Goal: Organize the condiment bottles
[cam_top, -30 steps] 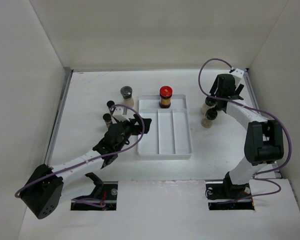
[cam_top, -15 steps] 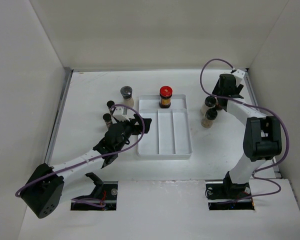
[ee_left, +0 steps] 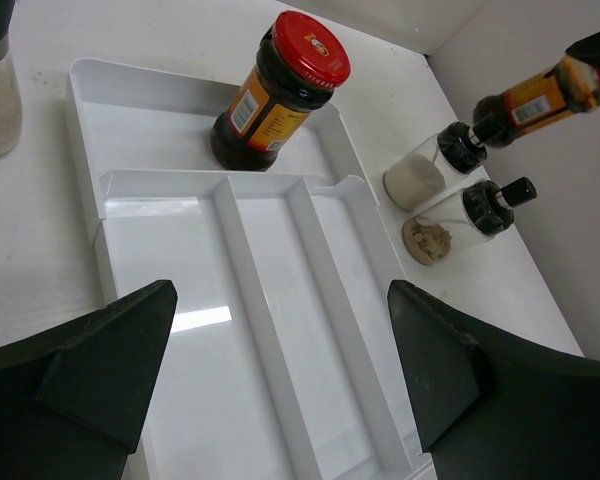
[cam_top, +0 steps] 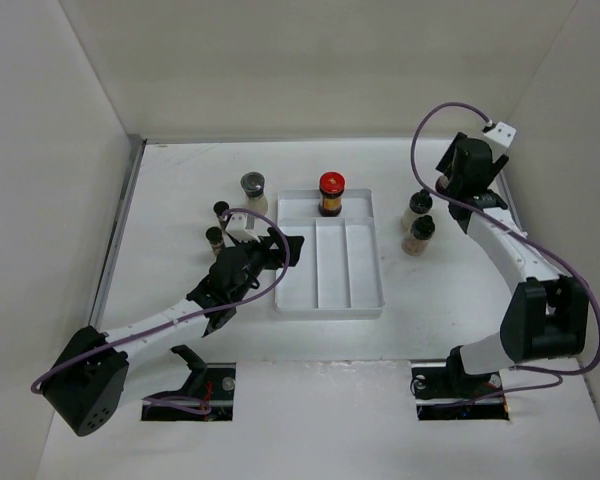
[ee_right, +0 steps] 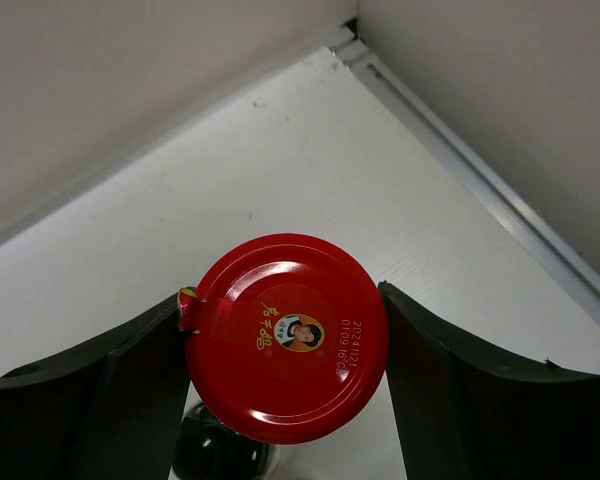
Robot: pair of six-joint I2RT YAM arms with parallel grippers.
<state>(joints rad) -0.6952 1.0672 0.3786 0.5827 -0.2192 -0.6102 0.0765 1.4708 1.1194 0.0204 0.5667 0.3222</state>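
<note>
**Right arm pulls up with a red-lidded jar in its grip**

Since a second ago the right gripper [ee_right: 286, 370] has closed in and risen almost straight up at the back right, taking the second red-lidded jar [ee_right: 285, 335] with it. Its fingers [ee_right: 100, 400] press against either side of the jar at the lid, only partly closed because the jar is wide. From the left wrist camera the jar looks aloft and tilted. It sits at that frame's edge, though, and the overhead view hides it under the wrist, so I would not swear it is clear of the table. Holding it by the top should let it go down upright.

The left gripper [ee_left: 280, 365] has not shifted. It hovers over the near left of the white divided tray [cam_top: 325, 290], jaws spread wide and holding nothing, probably waiting out of the way.

The first red-lidded jar [cam_top: 331, 194] stands in the tray's back compartment, with room beside it for its twin. Two beige-filled black-capped jars [cam_top: 417, 205] stand just right of the tray. The grey-lidded jar [cam_top: 253, 189] and two slim dark jars [cam_top: 214, 237] wait on its left, not yet sorted
</note>
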